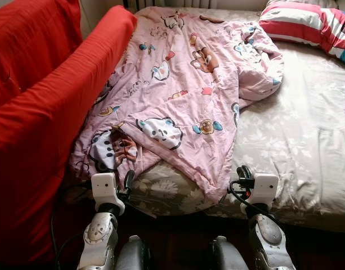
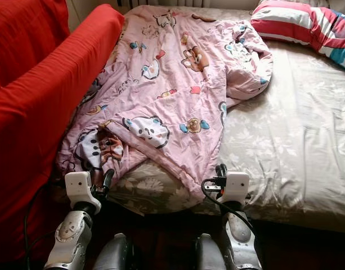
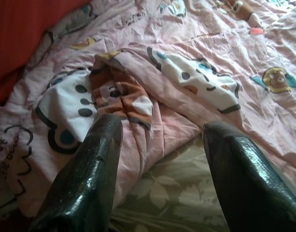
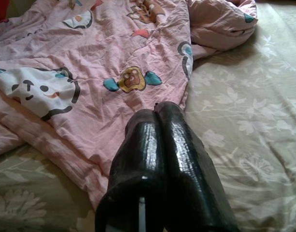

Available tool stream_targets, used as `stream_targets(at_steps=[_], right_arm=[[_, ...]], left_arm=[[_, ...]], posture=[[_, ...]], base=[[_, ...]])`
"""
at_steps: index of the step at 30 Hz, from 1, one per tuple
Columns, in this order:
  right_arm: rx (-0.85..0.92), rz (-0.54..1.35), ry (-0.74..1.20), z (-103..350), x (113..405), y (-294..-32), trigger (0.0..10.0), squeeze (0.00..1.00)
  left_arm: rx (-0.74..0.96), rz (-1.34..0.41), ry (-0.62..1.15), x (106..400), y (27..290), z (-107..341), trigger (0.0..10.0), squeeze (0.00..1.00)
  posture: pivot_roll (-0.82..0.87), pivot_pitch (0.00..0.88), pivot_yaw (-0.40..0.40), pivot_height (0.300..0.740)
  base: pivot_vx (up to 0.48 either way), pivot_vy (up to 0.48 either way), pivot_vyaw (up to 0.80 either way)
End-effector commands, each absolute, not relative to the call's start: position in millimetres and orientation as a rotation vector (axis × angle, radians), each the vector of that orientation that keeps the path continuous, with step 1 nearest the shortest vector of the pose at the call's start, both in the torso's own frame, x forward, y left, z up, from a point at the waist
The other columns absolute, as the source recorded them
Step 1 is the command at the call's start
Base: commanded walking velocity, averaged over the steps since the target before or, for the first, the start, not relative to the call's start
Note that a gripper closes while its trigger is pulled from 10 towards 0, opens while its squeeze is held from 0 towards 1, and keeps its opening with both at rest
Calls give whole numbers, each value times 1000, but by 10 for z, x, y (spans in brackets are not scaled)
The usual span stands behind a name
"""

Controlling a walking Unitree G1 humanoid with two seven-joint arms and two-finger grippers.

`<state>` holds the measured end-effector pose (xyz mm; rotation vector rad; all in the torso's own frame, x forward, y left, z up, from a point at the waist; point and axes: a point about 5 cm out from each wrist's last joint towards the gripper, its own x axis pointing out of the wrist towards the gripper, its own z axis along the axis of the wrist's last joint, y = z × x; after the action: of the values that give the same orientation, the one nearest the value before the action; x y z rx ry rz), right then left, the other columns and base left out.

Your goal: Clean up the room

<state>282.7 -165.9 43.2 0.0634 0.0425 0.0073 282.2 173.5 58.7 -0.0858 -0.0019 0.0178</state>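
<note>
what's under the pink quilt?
Under the pink quilt lies the floral bedsheet, bare to its right and at the near edge. Whether anything else lies beneath is hidden by the quilt.

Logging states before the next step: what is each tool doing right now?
Left tool: open, empty, at the pink blanket's near edge.
Right tool: closed, holding nothing.

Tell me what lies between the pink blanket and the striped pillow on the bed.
Between the pink blanket and the striped pillow lies only bare floral bedsheet, seen in both eye views.
</note>
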Motion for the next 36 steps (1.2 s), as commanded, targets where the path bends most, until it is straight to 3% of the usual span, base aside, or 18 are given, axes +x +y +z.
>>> stream_targets(at_steps=[1, 18, 25, 36], right_arm=[[67, 3, 68, 367, 2786, -1681, 10000, 0], [45, 28, 69, 352, 2789, -1657, 10000, 0], [45, 43, 67, 348, 2771, -1643, 10000, 0], [40, 50, 76, 339, 2778, -1639, 10000, 0]], left_arm=[[-83, 23, 21, 2794, 1747, 552, 10000, 0], [-85, 13, 11, 2829, 1731, 594, 10000, 0], [-88, 10, 7, 2846, 1722, 606, 10000, 0], [-96, 8, -2, 2870, 1712, 628, 10000, 0]], posture=[[-72, 195, 31, 636], [-69, 191, 36, 636], [-69, 199, 36, 636], [-71, 207, 37, 636]], base=[[0, 0, 0], [0, 0, 0], [0, 0, 800], [256, 0, 0]])
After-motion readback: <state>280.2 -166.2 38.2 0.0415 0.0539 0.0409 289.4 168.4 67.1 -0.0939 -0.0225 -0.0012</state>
